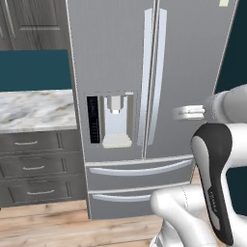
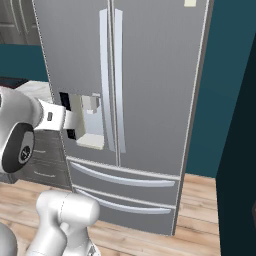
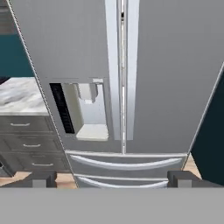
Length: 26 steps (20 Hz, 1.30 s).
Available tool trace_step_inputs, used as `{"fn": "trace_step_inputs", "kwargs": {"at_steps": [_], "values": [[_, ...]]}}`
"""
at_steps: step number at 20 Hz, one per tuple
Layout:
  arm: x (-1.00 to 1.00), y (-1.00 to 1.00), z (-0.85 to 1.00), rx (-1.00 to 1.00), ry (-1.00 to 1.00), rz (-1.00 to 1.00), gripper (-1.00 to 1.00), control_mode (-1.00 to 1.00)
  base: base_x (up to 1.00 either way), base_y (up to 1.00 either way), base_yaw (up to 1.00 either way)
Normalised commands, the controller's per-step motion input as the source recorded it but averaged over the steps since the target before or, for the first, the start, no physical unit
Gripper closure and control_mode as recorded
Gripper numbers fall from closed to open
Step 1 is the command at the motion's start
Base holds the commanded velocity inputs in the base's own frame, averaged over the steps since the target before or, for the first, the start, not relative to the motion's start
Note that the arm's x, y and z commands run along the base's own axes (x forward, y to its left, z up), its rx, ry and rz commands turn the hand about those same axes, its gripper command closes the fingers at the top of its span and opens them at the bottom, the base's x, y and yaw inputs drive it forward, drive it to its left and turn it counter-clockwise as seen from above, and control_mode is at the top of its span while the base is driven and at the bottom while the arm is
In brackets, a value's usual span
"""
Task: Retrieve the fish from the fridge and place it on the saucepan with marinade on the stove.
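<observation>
Left base view: the fridge [image 1: 149, 96] stands big and grey in the middle, both top doors shut and both low drawers shut. The water dispenser [image 1: 112, 118] is on the left door. The two long handles [image 1: 153, 77] meet in the middle of the fridge. A marble counter [image 1: 36, 108] sits just left of the fridge, with grey drawers [image 1: 34, 166] under it. The white arm reaches toward the right door, well apart from the handles.

Right base view: the same fridge [image 2: 135, 100], seen from the other side. The arm comes in from the left, in front of the dispenser side. A wood floor [image 2: 200, 220] runs under the fridge.

Hand view: the gripper [image 3: 111, 178] looks straight at the fridge, above its bottom drawers. The two dark fingertips [image 3: 41, 178] sit far apart, so the hand is wide and holds nothing.

Where the fish is: I cannot see it. I think it is inside the fridge, behind the shut doors.

What could go wrong: the hand could miss the thin handle and bump the flat door. It could slip off if it grabs crooked. It could also open the wrong door and not find the fish.
</observation>
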Motion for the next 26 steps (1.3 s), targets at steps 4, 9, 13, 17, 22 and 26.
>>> {"fn": "trace_step_inputs", "kwargs": {"at_steps": [4, 9, 13, 17, 22, 26], "values": [[0.2, 0.0, 0.03, 0.0, -0.24, 0.0, -1.0, -1.0, 0.0, 0.0, 0.0], [0.21, 0.0, 0.17, 0.0, -0.17, 0.0, -1.0, -1.0, 0.0, 0.0, 0.0], [0.11, 0.0, 0.21, 0.0, -0.12, 0.0, -1.0, -1.0, 0.0, 0.0, 0.0], [0.09, 0.04, 0.06, -0.01, -0.04, -0.04, -1.0, -1.0, 0.0, 0.0, 0.0], [0.25, 0.03, 0.0, 0.0, 0.0, -0.08, -1.0, -1.0, 0.0, 0.0, 0.0], [0.41, 0.0, 0.0, 0.0, 0.0, -0.01, -1.0, -1.0, 0.0, 0.0, 0.0]]}}
